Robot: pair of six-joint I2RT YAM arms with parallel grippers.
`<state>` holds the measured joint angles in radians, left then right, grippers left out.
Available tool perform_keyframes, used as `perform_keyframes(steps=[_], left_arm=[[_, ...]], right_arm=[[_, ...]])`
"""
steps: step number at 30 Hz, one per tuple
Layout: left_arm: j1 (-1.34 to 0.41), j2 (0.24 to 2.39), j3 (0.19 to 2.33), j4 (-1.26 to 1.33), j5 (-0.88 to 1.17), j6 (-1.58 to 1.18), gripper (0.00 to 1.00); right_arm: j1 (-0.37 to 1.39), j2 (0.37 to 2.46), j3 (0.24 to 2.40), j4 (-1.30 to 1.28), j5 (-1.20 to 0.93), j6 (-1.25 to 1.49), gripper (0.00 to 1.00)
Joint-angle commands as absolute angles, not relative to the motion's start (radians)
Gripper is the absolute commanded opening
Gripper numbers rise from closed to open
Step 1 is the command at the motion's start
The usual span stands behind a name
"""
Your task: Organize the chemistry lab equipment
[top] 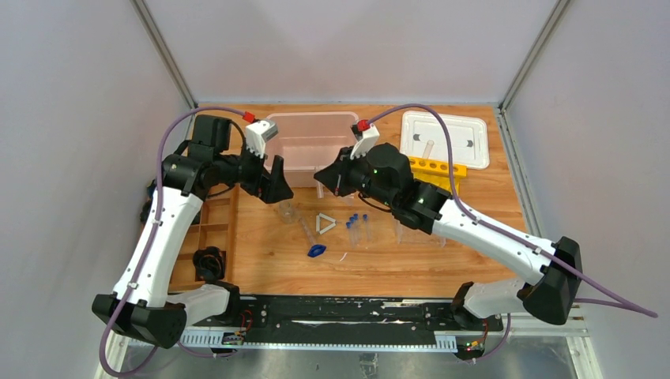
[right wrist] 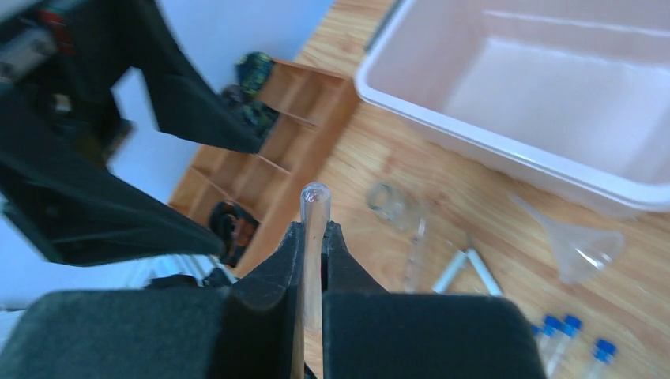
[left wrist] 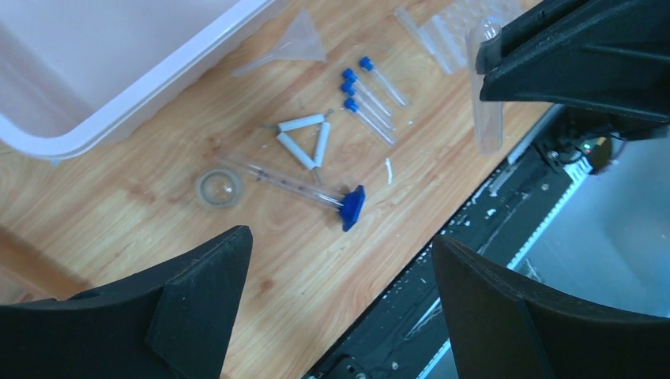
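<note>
My right gripper point(top: 322, 175) is shut on a clear uncapped tube point(right wrist: 314, 201) and holds it upright in the air; the tube also shows in the left wrist view point(left wrist: 487, 87). My left gripper point(top: 280, 188) is open and empty, facing the right one. Below on the table lie the white triangle point(top: 325, 224), several blue-capped tubes point(top: 357, 227), a clear measuring cylinder with a blue base point(top: 316, 251), a clear beaker point(top: 287, 210) and a funnel point(left wrist: 296, 43). A clear rack point(top: 419, 233) and a yellow rack point(top: 436, 170) stand to the right.
A pink bin point(top: 312, 117) stands at the back centre, just behind both grippers. A white lid point(top: 450, 126) lies at the back right. A wooden compartment tray point(top: 213, 229) sits along the left edge. The black rail point(top: 340, 312) runs along the near edge.
</note>
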<state>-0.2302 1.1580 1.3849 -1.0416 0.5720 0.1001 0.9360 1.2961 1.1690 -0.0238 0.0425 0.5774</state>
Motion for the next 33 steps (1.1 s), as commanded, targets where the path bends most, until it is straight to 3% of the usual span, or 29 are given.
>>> perform_keyframes(steps=[1, 12, 19, 33], left_arm=[[-0.223, 1.12, 1.377, -1.037, 0.729, 0.099, 0.89], [-0.224, 1.135, 1.359, -1.038, 1.009, 0.063, 0.82], [-0.222, 1.149, 1.394, -1.035, 1.0, 0.045, 0.76], [-0.216, 1.145, 1.364, -0.906, 0.937, -0.074, 0.45]], right_arm=[[0.999, 1.308, 1.232, 0.094, 0.021, 0.569, 0.0], [1.067, 1.312, 1.198, 0.192, 0.123, 0.653, 0.0], [1.069, 1.327, 1.201, 0.217, 0.16, 0.745, 0.0], [1.084, 1.374, 1.216, 0.264, 0.177, 0.806, 0.0]])
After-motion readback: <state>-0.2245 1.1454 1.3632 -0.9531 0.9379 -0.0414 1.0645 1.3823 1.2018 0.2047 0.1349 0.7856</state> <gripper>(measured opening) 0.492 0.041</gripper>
